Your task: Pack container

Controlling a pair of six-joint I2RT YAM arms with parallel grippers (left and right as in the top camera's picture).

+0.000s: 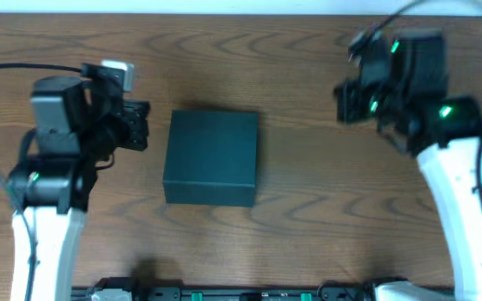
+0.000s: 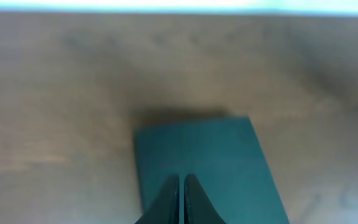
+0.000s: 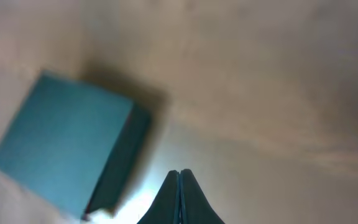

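The container (image 1: 211, 156) is a dark green-black rectangular box with its lid closed, lying in the middle of the wooden table. It also shows in the left wrist view (image 2: 210, 158) and in the right wrist view (image 3: 61, 143). My left gripper (image 1: 139, 125) hangs just left of the box, raised above the table, fingers shut and empty (image 2: 183, 180). My right gripper (image 1: 346, 100) hangs well to the right of the box, fingers shut and empty (image 3: 179, 174).
The brown wooden table (image 1: 308, 217) surrounds the box. A dark rail with fittings (image 1: 224, 293) runs along the front edge. The table's far edge (image 1: 241, 15) is at the top. No snack packets are in view.
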